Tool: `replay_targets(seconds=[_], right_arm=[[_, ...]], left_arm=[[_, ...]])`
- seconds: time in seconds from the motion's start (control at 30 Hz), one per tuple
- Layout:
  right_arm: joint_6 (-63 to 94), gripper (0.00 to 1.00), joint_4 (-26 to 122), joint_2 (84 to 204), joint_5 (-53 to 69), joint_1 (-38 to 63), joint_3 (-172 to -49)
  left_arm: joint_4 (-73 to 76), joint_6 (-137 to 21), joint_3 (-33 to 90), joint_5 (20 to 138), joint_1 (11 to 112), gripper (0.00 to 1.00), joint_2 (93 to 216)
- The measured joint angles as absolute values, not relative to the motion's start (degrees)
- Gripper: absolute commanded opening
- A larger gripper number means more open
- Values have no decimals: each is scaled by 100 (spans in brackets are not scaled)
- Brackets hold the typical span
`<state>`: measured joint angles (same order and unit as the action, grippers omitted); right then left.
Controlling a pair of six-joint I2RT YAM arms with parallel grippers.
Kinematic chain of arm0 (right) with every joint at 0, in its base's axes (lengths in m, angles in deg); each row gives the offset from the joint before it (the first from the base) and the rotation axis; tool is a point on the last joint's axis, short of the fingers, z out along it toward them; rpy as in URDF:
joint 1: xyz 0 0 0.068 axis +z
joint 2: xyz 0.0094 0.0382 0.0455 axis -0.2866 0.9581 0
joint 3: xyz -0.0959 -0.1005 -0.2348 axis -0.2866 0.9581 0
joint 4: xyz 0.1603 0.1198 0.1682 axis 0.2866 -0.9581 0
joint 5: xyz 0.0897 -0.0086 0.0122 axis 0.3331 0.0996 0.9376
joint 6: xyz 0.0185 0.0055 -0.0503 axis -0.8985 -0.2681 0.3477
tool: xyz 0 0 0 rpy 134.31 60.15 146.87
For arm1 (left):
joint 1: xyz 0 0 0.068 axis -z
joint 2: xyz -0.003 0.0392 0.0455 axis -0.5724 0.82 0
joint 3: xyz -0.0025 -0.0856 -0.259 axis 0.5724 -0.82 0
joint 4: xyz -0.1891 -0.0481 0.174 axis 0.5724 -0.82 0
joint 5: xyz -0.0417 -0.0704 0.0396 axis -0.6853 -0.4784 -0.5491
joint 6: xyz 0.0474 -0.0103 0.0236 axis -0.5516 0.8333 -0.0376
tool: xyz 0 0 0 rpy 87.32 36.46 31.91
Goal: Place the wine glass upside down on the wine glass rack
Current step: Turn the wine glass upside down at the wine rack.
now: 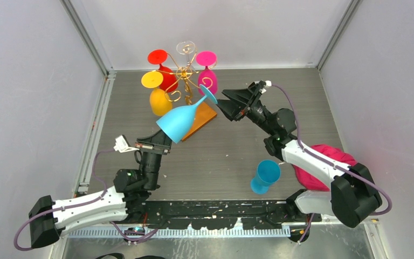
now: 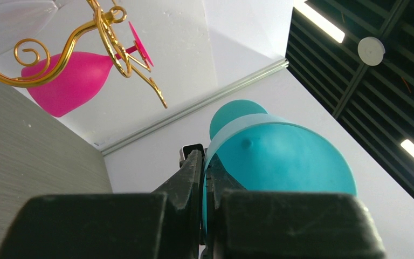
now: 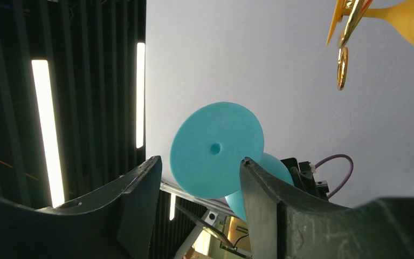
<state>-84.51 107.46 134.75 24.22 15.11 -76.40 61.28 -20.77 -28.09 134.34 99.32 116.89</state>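
The wine glass [image 1: 179,121] is clamped at its rim in the closed left gripper [image 1: 163,141], tilted aloft beside the wine glass rack [image 1: 185,75] and not yet hung, the empty right gripper [image 1: 223,103] poised with jaws parted near its foot.

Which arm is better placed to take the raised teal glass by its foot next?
Right. The right pincer, open, faces the foot of the teal wine glass; the left pincer is shut on its bowl.
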Motion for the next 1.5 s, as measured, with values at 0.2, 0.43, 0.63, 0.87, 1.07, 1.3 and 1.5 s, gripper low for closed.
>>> replay_targets(seconds=[0.2, 0.43, 0.63, 0.87, 1.07, 1.3, 1.5], right_arm=[[-8433, 61, 10687, 13431, 2490, 1590, -7570], [-8444, 60, 10714, 13436, 2518, 1630, -7533], [-8481, 56, 10775, 13462, 2505, 1671, -7533], [-8744, 38, 11138, 13663, 2365, 1772, -7533], [-8997, 15, 11310, 13672, 2298, 1844, -7535], [-9507, 1, 11566, 13672, 2418, 1977, -7551], [-9572, 1, 11721, 13700, 2630, 2082, -7551]], left_arm=[[6284, -2068, -2809, 13392, 9932, 1, 11743], [6340, -2048, -2809, 13342, 9932, 1, 11918], [6365, -1934, -2809, 13323, 9932, 1, 12058], [6557, -1873, -2809, 13327, 9930, 1, 12176], [6629, -1847, -2809, 13250, 9930, 8, 12229], [6185, -1792, -2806, 13233, 9897, 24, 11953], [5473, -1808, -2817, 13305, 9895, 48, 11547]])
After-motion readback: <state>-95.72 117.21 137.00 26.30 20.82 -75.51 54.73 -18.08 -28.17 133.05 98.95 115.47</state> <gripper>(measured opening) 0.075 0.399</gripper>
